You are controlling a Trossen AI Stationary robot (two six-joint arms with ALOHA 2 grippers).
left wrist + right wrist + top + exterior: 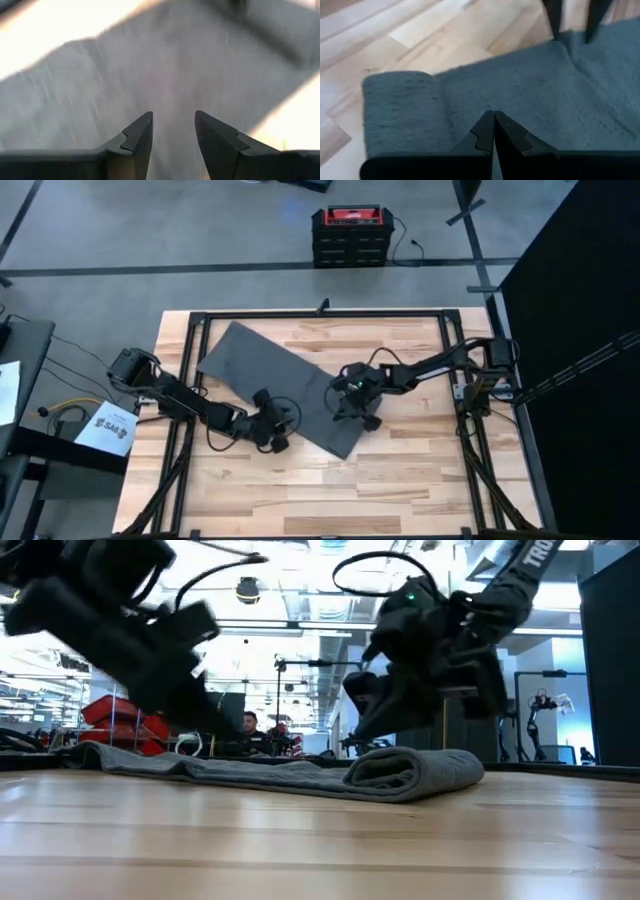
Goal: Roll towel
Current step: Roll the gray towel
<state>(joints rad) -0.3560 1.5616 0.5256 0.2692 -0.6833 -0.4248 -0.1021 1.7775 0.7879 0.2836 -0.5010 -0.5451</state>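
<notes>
- Where the table (300, 490) carries it, the towel (270, 365) lies slantwise from far left to near centre, its near end turned over into a short first roll (415, 772).
- Left gripper (275, 425): at the towel's left long edge, just above the cloth; fingers (140, 137) stand a little apart, holding nothing.
- Right gripper (352, 402): over the near, rolled end by the right long edge; fingers (485, 132) pressed together, with no cloth seen between them.
- Step in hand, as judged: continuing the roll from the near end toward the far corner.
- To do it well, both grippers should likely take the roll at matching points on opposite edges and advance together, so the roll stays straight and tight rather than coning.
- Risk: uneven pull may skew the roll or let the turned end spring open.
</notes>
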